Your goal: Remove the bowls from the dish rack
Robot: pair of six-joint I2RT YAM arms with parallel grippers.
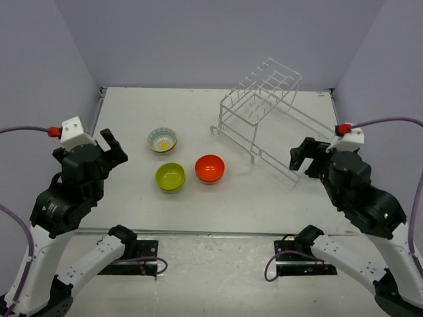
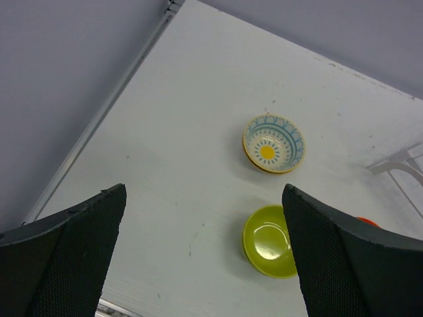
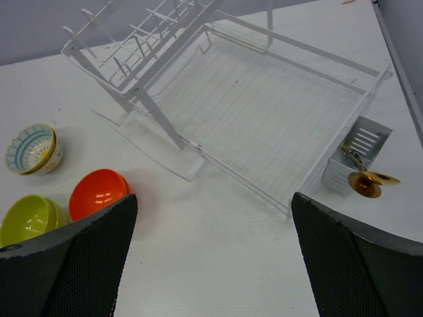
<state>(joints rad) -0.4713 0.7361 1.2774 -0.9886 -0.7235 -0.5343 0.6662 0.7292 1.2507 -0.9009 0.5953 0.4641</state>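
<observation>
Three bowls sit upright on the white table, left of the rack: a cream one with blue pattern and yellow centre [image 1: 162, 140], a lime-green one [image 1: 170, 177] and an orange-red one [image 1: 209, 168]. The white wire dish rack [image 1: 264, 92] stands at the back right with no bowl in it. My left gripper [image 1: 114, 146] is open and empty, raised left of the bowls. The left wrist view shows the cream bowl [image 2: 273, 143] and the green bowl [image 2: 268, 240]. My right gripper [image 1: 301, 157] is open and empty near the rack's front right. The right wrist view shows the rack [image 3: 264, 112] and the orange-red bowl [image 3: 98, 193].
A small metal utensil holder [image 3: 353, 155] with a gold-coloured piece [image 3: 367, 181] sits by the rack's right corner. Grey walls enclose the table on the left, back and right. A rack leg [image 2: 403, 165] shows in the left wrist view.
</observation>
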